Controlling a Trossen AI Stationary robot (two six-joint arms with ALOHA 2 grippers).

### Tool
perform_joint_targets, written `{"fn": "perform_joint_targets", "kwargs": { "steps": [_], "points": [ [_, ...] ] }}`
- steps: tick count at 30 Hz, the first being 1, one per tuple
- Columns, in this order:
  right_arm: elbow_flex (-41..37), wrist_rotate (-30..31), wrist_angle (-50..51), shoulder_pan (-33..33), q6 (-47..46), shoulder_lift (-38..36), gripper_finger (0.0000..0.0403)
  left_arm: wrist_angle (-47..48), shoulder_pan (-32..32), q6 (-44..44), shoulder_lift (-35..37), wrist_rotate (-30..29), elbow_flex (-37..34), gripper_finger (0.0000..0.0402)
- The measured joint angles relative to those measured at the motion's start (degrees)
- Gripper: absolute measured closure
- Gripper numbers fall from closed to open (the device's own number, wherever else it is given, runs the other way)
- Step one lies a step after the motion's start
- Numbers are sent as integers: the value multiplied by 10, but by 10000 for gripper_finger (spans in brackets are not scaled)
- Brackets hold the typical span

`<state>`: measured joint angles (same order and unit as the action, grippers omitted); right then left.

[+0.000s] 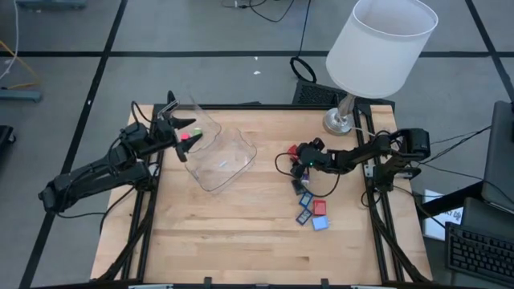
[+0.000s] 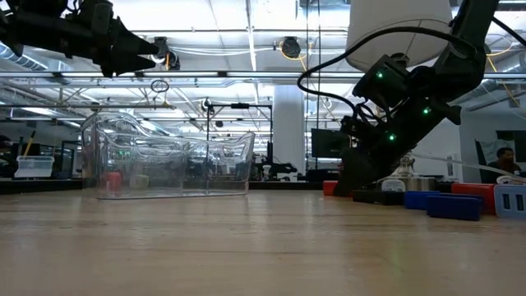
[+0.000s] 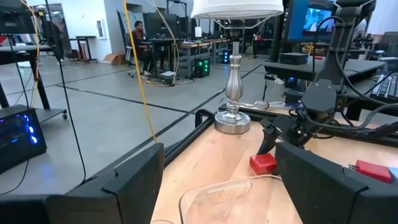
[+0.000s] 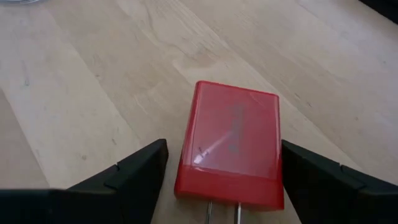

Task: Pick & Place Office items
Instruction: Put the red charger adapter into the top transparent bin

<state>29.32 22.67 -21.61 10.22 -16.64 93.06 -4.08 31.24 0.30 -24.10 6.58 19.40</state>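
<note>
Room: open workshop floor all around, grey tiles under a pale wooden surface (image 1: 241, 233) that carries everything
Lamp: white-shaded lamp (image 1: 381, 44) stands at the surface's one o'clock corner, its metal base just beside the right arm
Container: clear plastic container (image 1: 217, 156) sits toward ten o'clock of the surface's middle, with a red and a greenish piece showing inside through its wall in the low view
Right claw: right claw (image 4: 221, 177) is low over the surface at about three o'clock, jaws spread wide and holding nothing, one dark finger on either side of the red cube (image 4: 230, 146)
Red cube: lies flat on the wood between those fingers, apart from both, two thin metal prongs showing at its near end
Other items: a small cluster of blue, dark and red pieces (image 1: 312, 210) lies near five o'clock of the claw, well apart from the container
Left claw: left claw (image 1: 178, 132) hangs above the container's ten o'clock rim, jaws wide, empty
Step in hand: I'd say the right arm is lined up for a pick, the grasp not yet made
Next move: looks to call for closing squarely on the cube's sides, lifting it, then carrying it across toward nine o'clock and over the container
</note>
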Motion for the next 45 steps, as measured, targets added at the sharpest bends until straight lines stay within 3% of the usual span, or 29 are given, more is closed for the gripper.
{"fn": "perform_joint_targets", "kwargs": {
  "steps": [13,21,26,31,38,45],
  "points": [
    [0,-31,-2,0,9,0,189,1,0,-17,0,0,0,92],
    [0,-64,-8,0,12,0,170,1,0,-18,0,0,0,92],
    [-1,-76,-3,0,19,-15,191,1,0,-17,0,0,0,92],
    [-3,-108,8,-1,30,-57,194,0,0,-15,-3,0,0,92],
    [-2,-101,-1,-17,36,-122,181,0,0,-16,-18,0,0,92],
    [-1,-97,-2,-39,60,-176,193,0,0,-19,-43,0,0,92]
  ]
}}
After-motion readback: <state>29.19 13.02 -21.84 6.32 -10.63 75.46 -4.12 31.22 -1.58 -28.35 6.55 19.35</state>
